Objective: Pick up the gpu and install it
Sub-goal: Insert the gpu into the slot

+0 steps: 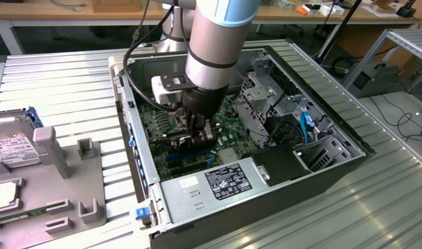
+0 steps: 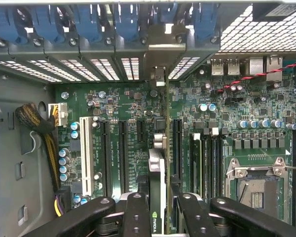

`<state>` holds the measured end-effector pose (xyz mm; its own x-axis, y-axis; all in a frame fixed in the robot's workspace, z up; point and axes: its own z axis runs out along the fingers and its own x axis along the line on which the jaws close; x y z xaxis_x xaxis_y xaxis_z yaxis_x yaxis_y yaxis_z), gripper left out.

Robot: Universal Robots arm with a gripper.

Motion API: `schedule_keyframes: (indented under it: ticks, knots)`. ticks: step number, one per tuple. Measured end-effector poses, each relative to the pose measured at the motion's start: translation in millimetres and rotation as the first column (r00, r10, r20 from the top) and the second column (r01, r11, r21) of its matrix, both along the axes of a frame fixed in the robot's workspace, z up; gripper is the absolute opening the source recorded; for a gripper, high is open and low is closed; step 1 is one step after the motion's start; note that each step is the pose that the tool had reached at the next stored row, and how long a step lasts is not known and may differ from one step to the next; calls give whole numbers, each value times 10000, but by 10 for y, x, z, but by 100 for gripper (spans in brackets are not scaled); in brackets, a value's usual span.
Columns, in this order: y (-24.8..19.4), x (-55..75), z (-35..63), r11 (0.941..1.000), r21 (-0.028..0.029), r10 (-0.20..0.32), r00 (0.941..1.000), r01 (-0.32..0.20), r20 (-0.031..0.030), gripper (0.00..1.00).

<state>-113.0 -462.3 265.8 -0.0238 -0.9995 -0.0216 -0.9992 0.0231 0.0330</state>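
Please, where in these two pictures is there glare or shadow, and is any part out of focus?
Exterior view: even room light; the ribbed metal table shines pale, and the computer case is dark inside beneath the arm. Wrist view: the motherboard is evenly lit and sharp, light comes through the case's perforated grille, and the gripper with the gpu edge-on looks slightly soft.

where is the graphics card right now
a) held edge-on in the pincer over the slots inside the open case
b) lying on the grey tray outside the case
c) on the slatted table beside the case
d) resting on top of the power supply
a: the pincer grips the graphics card edge-on above the green board's slots, and the exterior view shows the arm reaching down into the open computer case.
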Motion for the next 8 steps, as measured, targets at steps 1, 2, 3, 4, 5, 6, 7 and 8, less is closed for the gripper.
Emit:
schedule_keyframes:
  ticks: [1,2,3,4,5,6,7,8]
  knots:
    - [1,0,0,10000,-2,1,10000,-1,-1,27]
    - [13,0,-2,10000,-3,-1,10000,1,-2,27]
    - [25,3,-5,10000,-1,0,10000,0,0,27]
    - [27,3,-5,10000,-1,-9,10000,9,-1,27]
    - [27,2,-5,10000,-2,-26,10000,26,-2,27]
    - [21,1,-8,10000,0,-39,10000,39,-1,27]
    - [19,0,-11,10000,-1,-44,10000,44,-1,27]
    - [17,-1,-15,10000,0,-50,10000,50,0,27]
